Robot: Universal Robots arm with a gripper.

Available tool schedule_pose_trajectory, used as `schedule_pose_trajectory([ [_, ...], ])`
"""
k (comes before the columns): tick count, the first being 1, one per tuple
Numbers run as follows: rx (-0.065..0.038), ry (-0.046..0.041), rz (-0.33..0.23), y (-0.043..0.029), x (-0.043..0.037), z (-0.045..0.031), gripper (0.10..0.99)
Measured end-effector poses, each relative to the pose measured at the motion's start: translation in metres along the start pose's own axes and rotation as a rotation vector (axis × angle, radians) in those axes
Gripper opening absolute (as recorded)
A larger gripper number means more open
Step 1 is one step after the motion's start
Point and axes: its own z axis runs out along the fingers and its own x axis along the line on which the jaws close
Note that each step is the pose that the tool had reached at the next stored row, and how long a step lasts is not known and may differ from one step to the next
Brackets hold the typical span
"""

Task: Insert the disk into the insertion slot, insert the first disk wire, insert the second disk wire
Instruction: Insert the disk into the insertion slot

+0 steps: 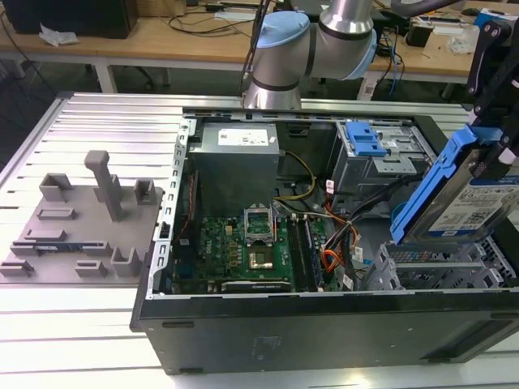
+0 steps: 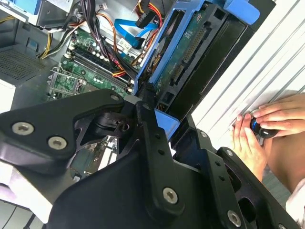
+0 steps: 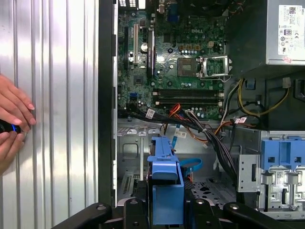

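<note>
End effector (image 3: 167, 204) clenched on disk (image 1: 470, 207) | silver drive, white label, blue carrier | tilted above insertion slot (image 1: 438, 271)

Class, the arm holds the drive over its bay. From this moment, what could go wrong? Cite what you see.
1. The disk hangs tilted in the gripper above the insertion slot; its blue carrier could catch on the slot's wall.
2. The second disk wire loops in the slot beside the carrier and might get pinched.
3. A person's hands rest on the table beside the case, near the gripper.
</note>
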Motion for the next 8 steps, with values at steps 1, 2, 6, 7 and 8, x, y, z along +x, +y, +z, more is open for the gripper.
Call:
schedule_pose_trajectory([
  [1, 0.0, -0.0001, 0.0, 0.0, 0.0003, 0.0003, 0.365],
  [2, 0.0, 0.0, 0.0, 0.0, 0.0006, 0.0005, 0.365],
  [6, 0.0, 0.0002, 0.001, 0.0001, 0.0019, 0.0023, 0.365],
  [7, 0.0, 0.0002, 0.001, 0.0001, 0.0021, 0.0026, 0.365],
  [8, 0.0, 0.0001, 0.001, 0.0001, 0.0023, 0.003, 0.365],
])
